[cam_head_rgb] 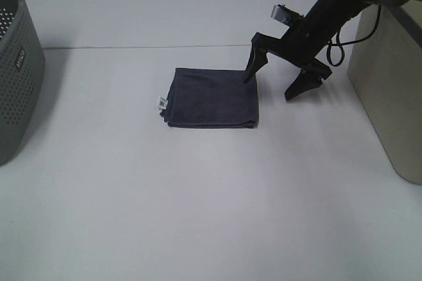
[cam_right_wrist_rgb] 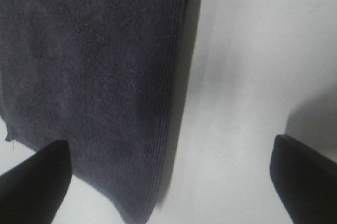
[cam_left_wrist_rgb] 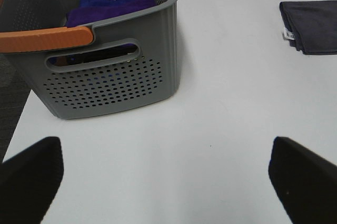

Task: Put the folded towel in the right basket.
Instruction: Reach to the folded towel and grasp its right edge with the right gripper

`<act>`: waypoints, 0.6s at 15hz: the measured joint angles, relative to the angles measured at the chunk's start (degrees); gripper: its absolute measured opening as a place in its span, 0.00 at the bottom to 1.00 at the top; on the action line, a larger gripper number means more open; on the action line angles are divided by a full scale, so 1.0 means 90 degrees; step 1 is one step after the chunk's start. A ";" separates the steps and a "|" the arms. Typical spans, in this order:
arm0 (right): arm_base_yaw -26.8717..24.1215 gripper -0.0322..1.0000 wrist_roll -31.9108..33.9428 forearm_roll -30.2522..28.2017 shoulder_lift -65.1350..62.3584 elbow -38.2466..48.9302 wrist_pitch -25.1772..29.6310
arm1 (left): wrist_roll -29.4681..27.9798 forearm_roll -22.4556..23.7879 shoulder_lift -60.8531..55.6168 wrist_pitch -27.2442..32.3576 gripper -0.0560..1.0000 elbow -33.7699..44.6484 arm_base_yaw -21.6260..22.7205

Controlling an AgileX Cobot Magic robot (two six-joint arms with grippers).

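Note:
A folded dark grey towel with a small white tag lies flat on the white table. My right gripper is open just above the towel's right edge: one finger is over the towel's far right corner, the other over bare table to the right. The right wrist view shows the towel and its folded edge between my open fingertips. The right basket is a beige bin at the right edge. My left gripper is open and empty near the left basket; the towel shows far off.
A grey perforated basket stands at the left edge; the left wrist view shows its wall, an orange handle and blue and purple cloth inside. A table seam runs across the back.

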 joint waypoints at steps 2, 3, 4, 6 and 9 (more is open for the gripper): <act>0.0000 0.98 0.0064 0.0070 0.0146 -0.0051 -0.0121 | 0.0000 0.0000 0.0000 0.0000 0.99 0.0000 0.0000; 0.0000 0.98 0.0089 0.0089 0.0153 -0.0051 -0.0146 | 0.0000 0.0000 0.0000 0.0000 0.99 0.0000 0.0000; 0.0000 0.98 0.0102 0.0095 0.0153 -0.0051 -0.0172 | 0.0000 0.0000 0.0000 0.0000 0.99 0.0000 0.0000; 0.0095 0.97 0.0140 0.0146 0.0204 -0.0070 -0.0357 | 0.0000 0.0000 0.0000 0.0000 0.99 0.0000 0.0000; 0.0541 0.93 0.0382 0.0516 0.0388 -0.0153 -0.0738 | 0.0000 0.0000 0.0000 0.0000 0.99 0.0000 0.0000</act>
